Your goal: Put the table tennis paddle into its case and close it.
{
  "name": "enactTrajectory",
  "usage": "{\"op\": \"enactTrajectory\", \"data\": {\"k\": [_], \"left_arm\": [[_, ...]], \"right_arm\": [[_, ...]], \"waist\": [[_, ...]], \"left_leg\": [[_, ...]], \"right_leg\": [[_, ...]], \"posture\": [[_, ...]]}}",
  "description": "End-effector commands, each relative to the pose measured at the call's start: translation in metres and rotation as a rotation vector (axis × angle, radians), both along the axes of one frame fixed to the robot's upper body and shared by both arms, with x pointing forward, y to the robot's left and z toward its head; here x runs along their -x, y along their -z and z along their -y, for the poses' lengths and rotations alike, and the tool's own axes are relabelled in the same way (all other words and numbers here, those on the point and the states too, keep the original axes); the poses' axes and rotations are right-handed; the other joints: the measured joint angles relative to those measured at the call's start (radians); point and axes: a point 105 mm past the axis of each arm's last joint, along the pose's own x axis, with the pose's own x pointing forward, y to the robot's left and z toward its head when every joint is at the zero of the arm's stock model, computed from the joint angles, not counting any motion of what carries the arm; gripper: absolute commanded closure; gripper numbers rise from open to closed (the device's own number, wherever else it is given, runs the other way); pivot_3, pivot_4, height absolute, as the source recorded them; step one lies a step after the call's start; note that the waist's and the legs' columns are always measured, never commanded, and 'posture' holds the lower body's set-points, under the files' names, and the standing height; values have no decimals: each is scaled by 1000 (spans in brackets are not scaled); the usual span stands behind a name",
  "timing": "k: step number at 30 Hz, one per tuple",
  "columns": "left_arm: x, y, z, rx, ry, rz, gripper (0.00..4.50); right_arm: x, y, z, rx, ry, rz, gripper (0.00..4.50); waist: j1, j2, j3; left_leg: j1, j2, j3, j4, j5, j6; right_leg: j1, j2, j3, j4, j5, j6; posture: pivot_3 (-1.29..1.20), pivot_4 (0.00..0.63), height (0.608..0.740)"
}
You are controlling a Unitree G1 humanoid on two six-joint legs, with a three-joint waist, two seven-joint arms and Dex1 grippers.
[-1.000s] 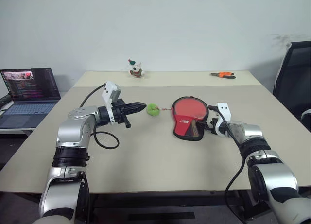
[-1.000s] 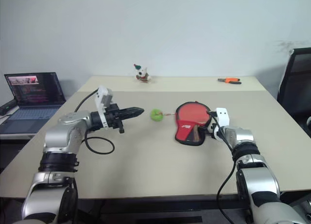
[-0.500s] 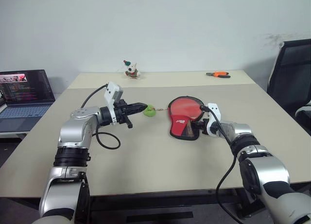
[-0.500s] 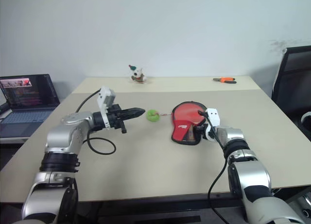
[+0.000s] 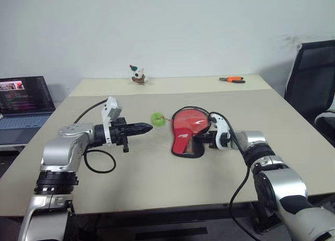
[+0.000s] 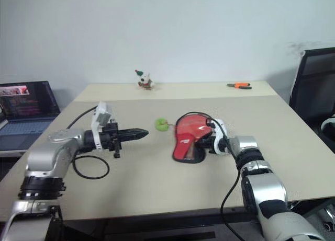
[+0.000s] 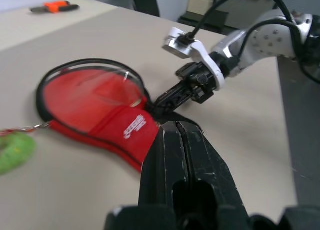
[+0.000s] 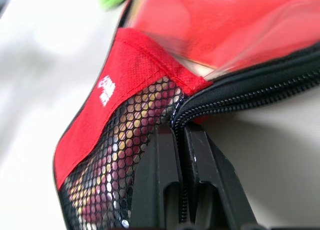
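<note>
I have the right gripper [image 5: 203, 141] pinched shut on the black zip edging of the case [image 5: 187, 132], down at its narrow handle end, by the mesh pocket. The case lies flat near the middle of the table [image 5: 157, 173], a little toward its right edge, red side up. Through the clear window of the round part I can make out a red face, so I judge the table tennis paddle [image 8: 240, 25] is already inside; its handle shows through the mesh pocket, but I cannot confirm it is fully seated. The zip looks closed along the stretch next to my fingers, but in the left wrist view the black edging around the round head seems to stand proud, so I would call the closing unfinished. How much of the zip is left to run I cannot tell.

My left gripper [image 5: 146, 128] is closed on nothing, held just above the table left of the case, pointing toward the green ball [image 5: 157, 118] tethered at the case's far left side.
</note>
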Motion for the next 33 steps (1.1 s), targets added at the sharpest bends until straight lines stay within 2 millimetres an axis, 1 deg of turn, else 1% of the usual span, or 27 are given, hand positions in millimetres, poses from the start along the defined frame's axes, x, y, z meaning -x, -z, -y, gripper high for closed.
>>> {"op": "enactTrajectory", "data": {"k": [1, 6, 9, 11, 14, 18, 21, 24, 27, 29, 33], "left_arm": [[19, -4, 10, -17, 78, 20, 4500], [42, 10, 24, 3, 141, -47, 4500], [58, 18, 32, 1, 188, -86, 4500], [66, 21, 35, 1, 208, -104, 4500], [72, 24, 36, -8, 228, -114, 4500], [73, 25, 34, -31, 237, -117, 4500], [74, 27, 32, -56, 243, -119, 4500], [73, 26, 30, -63, 238, -116, 4500], [71, 26, 30, -64, 233, -112, 4500], [72, 26, 32, -66, 235, -112, 4500], [73, 28, 31, -68, 228, -115, 4500]], "right_arm": [[19, -5, -14, -30, -97, -19, 4483], [55, 9, -5, -13, -98, -75, 4483], [79, 12, 6, -11, -86, -105, 4483], [91, 13, 13, -9, -66, -128, 4483], [105, 15, 20, -6, -50, -152, 4483], [121, 18, 23, -8, -34, -182, 4483], [126, 20, 25, -6, -24, -195, 4483], [127, 21, 26, -1, -13, -200, 4483], [122, 24, 27, 7, 5, -196, 4483], [116, 27, 31, 20, 30, -193, 4483], [113, 28, 38, 27, 51, -193, 4483]], "waist": [[1, 0, 0], [15, 0, 0], [21, 0, 0], [26, 0, 0], [30, 0, 0], [34, 0, 0], [34, 0, 0], [35, 0, 0], [35, 0, 0], [35, 0, 0], [35, 0, 0]], "left_leg": [[-1, 0, -1, 0, 0, 0], [-2, 0, -2, 0, 0, 0], [-2, 0, -3, 0, 0, 0], [-2, -1, -3, 0, 0, 0], [-2, -1, -3, 1, 0, 0], [-1, -1, -3, 1, 0, 0], [-1, -1, -3, 1, 0, 0], [-1, -1, -3, 0, 0, 0], [-1, -1, -4, 0, 0, 0], [-1, -1, -3, 0, 0, 0], [-1, -1, -3, 1, 0, 0]], "right_leg": [[0, 0, 0, 0, 0, 0], [0, -1, 1, -1, 0, 0], [0, -1, 1, -1, 0, 0], [0, -1, 1, -1, -1, 0], [1, -1, 0, -1, -1, 0], [1, -1, 0, -1, -1, 0], [1, -1, -1, -1, -1, 0], [1, -1, -4, -1, -1, 0], [1, -1, -4, -1, -1, 0], [1, -1, -4, -1, -1, 0], [2, -1, -5, -1, -1, 0]], "posture": [[0, 150, 740], [0, 150, 740], [0, 150, 740], [0, 150, 740], [0, 150, 740], [0, 150, 740], [0, 150, 740], [0, 150, 740], [0, 150, 740], [0, 150, 740], [0, 150, 740]]}}
